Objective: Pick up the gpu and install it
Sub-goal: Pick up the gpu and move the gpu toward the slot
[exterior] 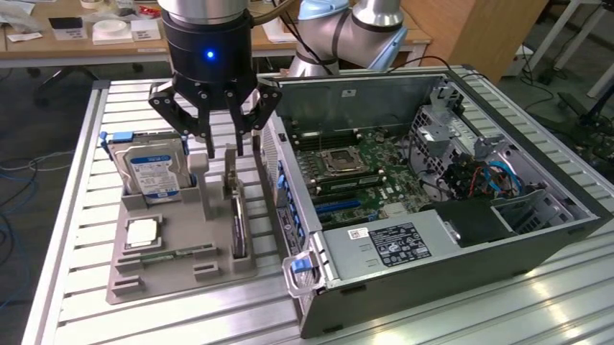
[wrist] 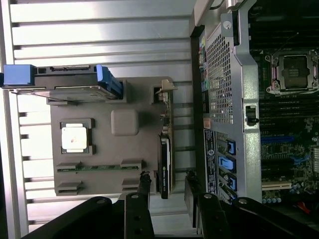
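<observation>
- One gpu (exterior: 236, 215) stands on edge in a slot along the side of the grey tray (exterior: 158, 280) nearest the computer case (exterior: 537, 241).
- The gripper (exterior: 226, 141) hangs just above the tray, over the gpu, fingers partly open and holding nothing.
- The card looks light, stiff and fragile. Its upper edge seems the safest hold.
- The tray also carries an upright hard drive (exterior: 154, 172), a flat processor (exterior: 142, 231) and a memory stick (exterior: 177, 251).
- The case lies open beside the tray, its motherboard (exterior: 364, 172) exposed.
</observation>
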Motion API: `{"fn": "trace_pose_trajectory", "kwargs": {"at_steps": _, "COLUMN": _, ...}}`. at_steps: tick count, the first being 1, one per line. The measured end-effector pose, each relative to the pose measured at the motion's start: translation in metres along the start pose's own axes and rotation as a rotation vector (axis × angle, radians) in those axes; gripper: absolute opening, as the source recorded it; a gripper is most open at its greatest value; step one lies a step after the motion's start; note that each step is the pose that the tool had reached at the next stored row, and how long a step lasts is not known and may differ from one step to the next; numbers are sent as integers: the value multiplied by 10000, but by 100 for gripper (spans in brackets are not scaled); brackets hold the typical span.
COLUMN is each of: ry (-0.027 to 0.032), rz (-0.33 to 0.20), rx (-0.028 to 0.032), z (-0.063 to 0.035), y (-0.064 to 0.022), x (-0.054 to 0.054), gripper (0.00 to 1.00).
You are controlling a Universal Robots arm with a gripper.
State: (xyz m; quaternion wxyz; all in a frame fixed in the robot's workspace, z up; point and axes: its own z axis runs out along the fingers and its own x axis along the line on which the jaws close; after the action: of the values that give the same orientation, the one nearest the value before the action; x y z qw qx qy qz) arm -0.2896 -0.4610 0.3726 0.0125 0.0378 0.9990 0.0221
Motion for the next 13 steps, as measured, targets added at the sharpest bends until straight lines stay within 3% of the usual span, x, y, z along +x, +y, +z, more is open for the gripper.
{"fn": "trace_pose_trajectory", "kwargs": {"at_steps": 7, "ry": 0, "rz": 0, "rx": 1, "z": 1, "y": 0, "x": 0, "gripper": 42}}
{"fn": "trace_pose_trajectory", "kwargs": {"at_steps": 13, "ry": 0, "rz": 0, "rx": 0, "z": 95, "y": -4, "x": 2, "gripper": 42}}
